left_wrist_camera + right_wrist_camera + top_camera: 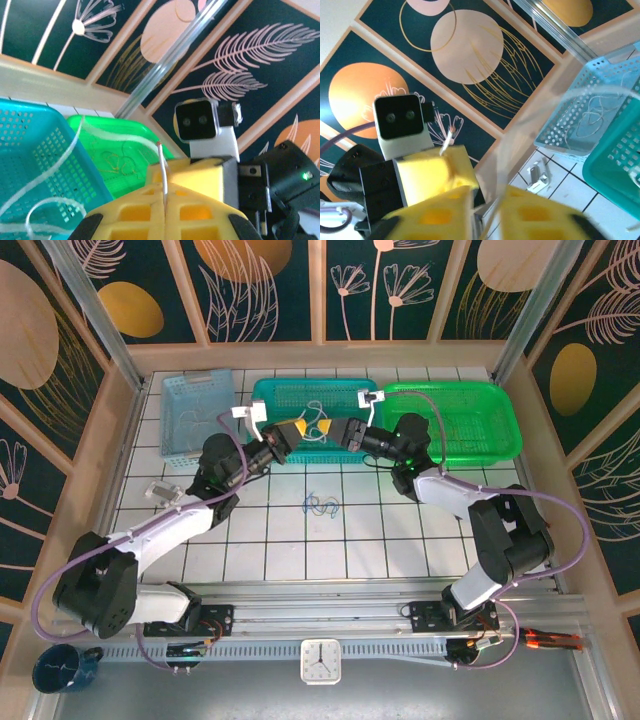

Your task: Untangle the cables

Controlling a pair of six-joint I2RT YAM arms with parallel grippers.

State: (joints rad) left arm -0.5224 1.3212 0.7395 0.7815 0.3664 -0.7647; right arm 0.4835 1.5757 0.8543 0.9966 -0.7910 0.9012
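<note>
Left claw [165, 200] clenched on whitish cable [162, 172]; right claw [487, 210] jaws parted. Both meet over teal basket [285, 395]. Blue cable knot [320, 504] lies on white tiled table [400, 530]. Green basket [470, 430] and light-blue basket [190, 410] flank the teal one. Botanical wall panels [260, 290] surround.

Table [400, 540], far edge: left basket [185, 430], middle basket [345, 390] and right basket [470, 420] stood side by side in a row.
Cable knot [322, 505]: lay on the table before the middle basket, apart from it.
Left gripper [302, 432], right gripper [325, 430]: tip to tip above the middle basket's near rim, with a thin cord [163, 175] in the left one.
Clock [320, 660]: at the near edge, between the arm bases.
Mug [65, 665]: at the near left corner.
</note>
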